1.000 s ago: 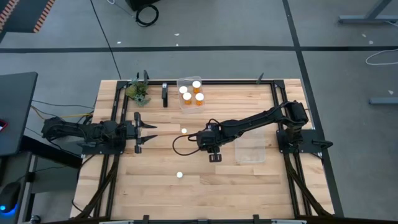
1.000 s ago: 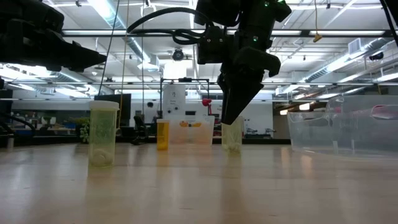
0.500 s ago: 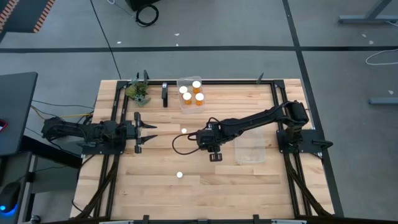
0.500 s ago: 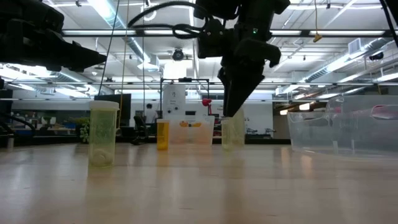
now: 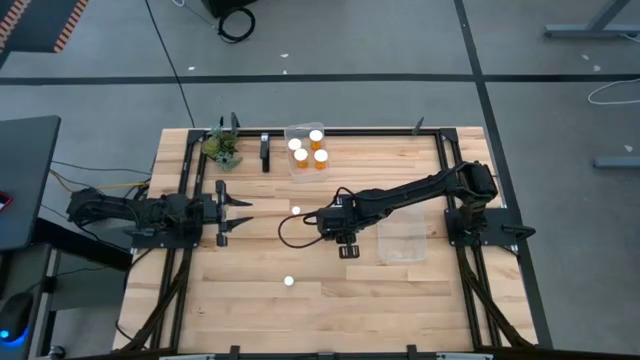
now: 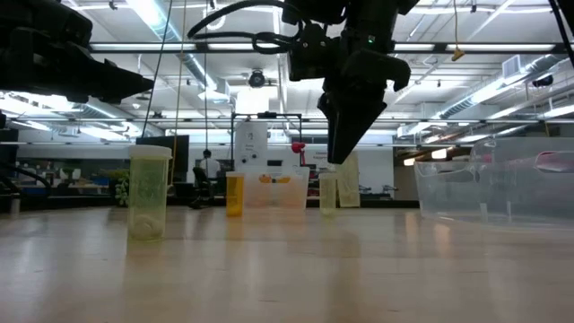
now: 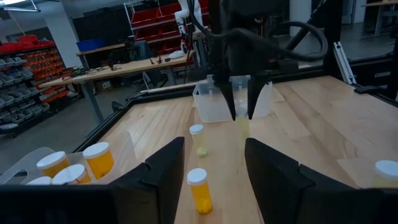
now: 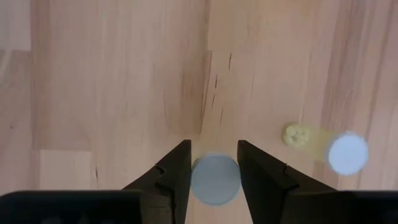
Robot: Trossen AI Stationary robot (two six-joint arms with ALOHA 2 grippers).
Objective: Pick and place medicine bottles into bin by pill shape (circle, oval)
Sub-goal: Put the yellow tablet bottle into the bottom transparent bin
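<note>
My right gripper [image 5: 346, 244] hangs over the table's middle, pointing down, shut on a pale medicine bottle whose white cap [image 8: 214, 177] fills the gap between its fingers. A second pale bottle [image 8: 347, 152] stands close beside it and also shows in the left wrist view [image 7: 199, 140]. Two more bottles stand loose on their bases: an orange one [image 5: 297, 210] and one near the front [image 5: 289, 282]. Several orange bottles [image 5: 301, 156] stand in a clear bin at the far edge. My left gripper [image 5: 243, 213] waits open at the table's left. My right gripper pinches the bottle at its white cap [image 8: 214, 180] between the two fingers [image 8: 180, 168], coming from above and pointing down. The bottle's pale body [image 7: 241, 127] hangs upright below the fingertips. Whether its base is clear of the table, I cannot tell.
An empty clear bin [image 5: 403, 238] stands just right of my right gripper and shows in the low view [image 6: 502, 179]. A small green plant [image 5: 222, 147] and a dark upright piece [image 5: 265, 152] stand at the far left. Bare wood lies toward the near edge.
My right gripper has gone up a little and slightly toward the table's right. My left arm has kept still.
</note>
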